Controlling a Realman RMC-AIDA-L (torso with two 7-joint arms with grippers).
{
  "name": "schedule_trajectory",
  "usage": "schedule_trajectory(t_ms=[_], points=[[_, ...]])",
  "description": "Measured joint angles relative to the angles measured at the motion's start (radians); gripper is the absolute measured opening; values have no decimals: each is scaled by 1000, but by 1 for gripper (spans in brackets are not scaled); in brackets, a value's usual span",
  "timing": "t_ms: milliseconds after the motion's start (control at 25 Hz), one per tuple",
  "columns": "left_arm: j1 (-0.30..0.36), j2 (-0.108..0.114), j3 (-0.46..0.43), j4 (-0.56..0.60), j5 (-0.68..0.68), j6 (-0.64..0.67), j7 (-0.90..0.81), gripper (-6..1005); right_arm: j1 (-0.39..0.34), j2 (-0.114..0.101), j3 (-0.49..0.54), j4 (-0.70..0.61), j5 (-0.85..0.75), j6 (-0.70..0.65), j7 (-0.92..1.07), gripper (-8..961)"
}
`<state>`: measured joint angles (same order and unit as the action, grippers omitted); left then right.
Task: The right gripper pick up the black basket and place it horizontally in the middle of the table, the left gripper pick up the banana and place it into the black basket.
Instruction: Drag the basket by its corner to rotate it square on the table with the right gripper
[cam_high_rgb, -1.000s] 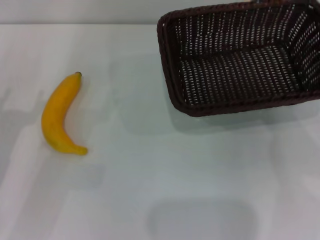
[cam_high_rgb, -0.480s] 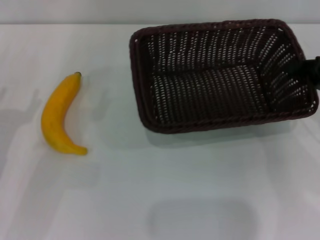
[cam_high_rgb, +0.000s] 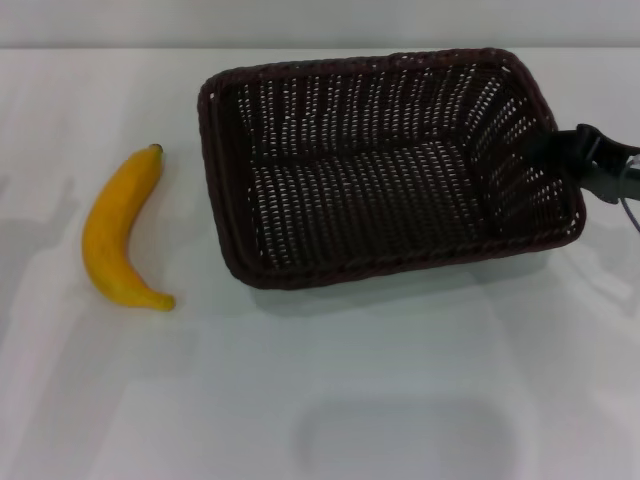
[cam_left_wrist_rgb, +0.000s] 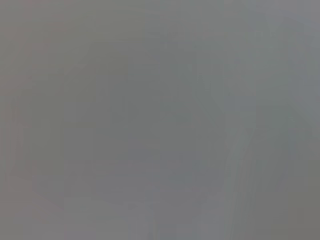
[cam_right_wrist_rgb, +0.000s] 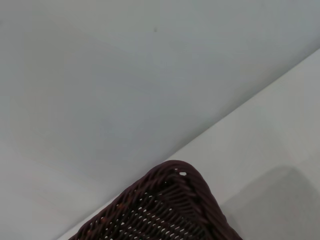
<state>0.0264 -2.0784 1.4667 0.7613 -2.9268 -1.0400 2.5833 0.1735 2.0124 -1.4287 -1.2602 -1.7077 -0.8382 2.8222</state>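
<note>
1. Woven and dark, the black basket (cam_high_rgb: 390, 165) sits open side up near the middle of the table (cam_high_rgb: 300, 380). It looks stiff and light, since the sides are full of little holes.
2. At the basket's right short wall is the right gripper (cam_high_rgb: 566, 152). Its black fingers pinch the rim there, so the claw is holding the basket. The rolled rim is a good place to hold, because it is thick and not slippery.
3. One basket corner shows in the right wrist view (cam_right_wrist_rgb: 170, 205), with white table under it. I cannot tell if the basket is resting flat or is lifted a little.
4. Yellow and curved, the banana (cam_high_rgb: 118, 232) lies alone on the left side, well apart from the basket. It looks smooth and a bit soft, so a hard squeeze could squash it. My guess is the fat middle is the best place to grab.
5. No left gripper shows anywhere.
</note>
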Motion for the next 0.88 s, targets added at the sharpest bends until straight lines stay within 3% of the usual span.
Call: schedule_trajectory(t_ms=[880], points=[[1,0,6,-4,1,0,0,877,10,-2,-88,2,0,115,-38,206]])
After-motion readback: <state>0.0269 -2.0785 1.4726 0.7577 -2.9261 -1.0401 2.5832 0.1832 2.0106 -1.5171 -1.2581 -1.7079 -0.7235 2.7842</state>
